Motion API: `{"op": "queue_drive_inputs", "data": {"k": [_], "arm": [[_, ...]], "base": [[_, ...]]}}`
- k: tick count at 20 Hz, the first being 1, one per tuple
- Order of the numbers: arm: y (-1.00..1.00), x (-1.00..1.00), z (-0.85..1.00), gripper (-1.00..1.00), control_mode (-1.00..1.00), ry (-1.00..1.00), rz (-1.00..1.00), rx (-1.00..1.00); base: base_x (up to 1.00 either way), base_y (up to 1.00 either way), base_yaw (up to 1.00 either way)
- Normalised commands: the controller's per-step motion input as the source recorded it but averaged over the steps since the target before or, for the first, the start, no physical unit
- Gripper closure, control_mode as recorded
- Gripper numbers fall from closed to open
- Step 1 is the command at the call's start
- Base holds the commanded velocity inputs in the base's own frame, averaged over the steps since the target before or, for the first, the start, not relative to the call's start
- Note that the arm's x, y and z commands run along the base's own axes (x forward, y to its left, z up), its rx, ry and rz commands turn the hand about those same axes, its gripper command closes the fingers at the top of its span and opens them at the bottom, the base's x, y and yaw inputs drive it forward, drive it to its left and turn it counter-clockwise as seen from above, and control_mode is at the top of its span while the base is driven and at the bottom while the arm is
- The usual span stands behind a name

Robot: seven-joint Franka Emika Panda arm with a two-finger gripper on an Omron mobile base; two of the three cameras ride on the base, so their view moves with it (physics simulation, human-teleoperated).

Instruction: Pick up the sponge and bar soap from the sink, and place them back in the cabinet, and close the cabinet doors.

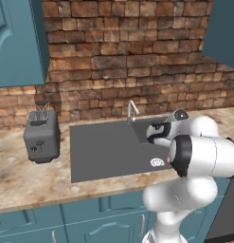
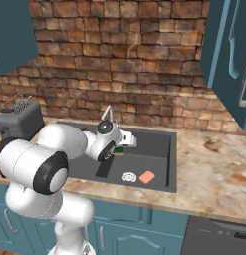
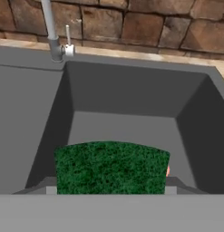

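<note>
My gripper (image 3: 111, 188) is shut on the sponge (image 3: 112, 167), whose dark green face spans the gap between the fingers (image 3: 49, 187). In the right base view the gripper (image 2: 119, 148) hangs over the dark grey sink (image 2: 157, 149) with a bit of the sponge (image 2: 118, 150) showing under the hand. The salmon-pink bar soap (image 2: 147, 177) lies on the basin floor beside the white drain (image 2: 128, 177). A pink sliver of the bar soap (image 3: 168, 171) peeks past the sponge's right edge. The cabinet doors (image 1: 16, 42) (image 2: 229, 55) stand open overhead; the shelf is out of view.
A silver faucet (image 1: 131, 111) stands at the sink's back rim. A grey toaster (image 1: 41, 136) sits on the marble counter (image 1: 23, 175) to the left. A brick wall (image 2: 119, 60) backs the counter. Teal drawers (image 1: 66, 223) run below.
</note>
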Motion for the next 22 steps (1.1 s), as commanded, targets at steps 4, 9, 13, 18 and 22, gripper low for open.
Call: {"op": "queue_drive_inputs", "data": {"k": [4,9,13,18,22], "arm": [[0.2,-0.08,0.54,1.0,-1.0,-0.03,-0.02,0.0],[0.26,-0.16,0.54,1.0,-1.0,0.0,-0.01,0.0],[0.26,-0.15,0.51,1.0,-1.0,0.0,-0.02,0.0],[0.3,-0.12,0.46,1.0,-1.0,0.0,-0.01,0.01],[0.31,-0.17,0.41,1.0,-1.0,0.0,-0.01,0.01]], "base": [[0.0,0.0,0.0],[0.0,0.0,0.0],[0.0,0.0,0.0],[0.0,0.0,0.0],[0.0,0.0,0.0]]}}
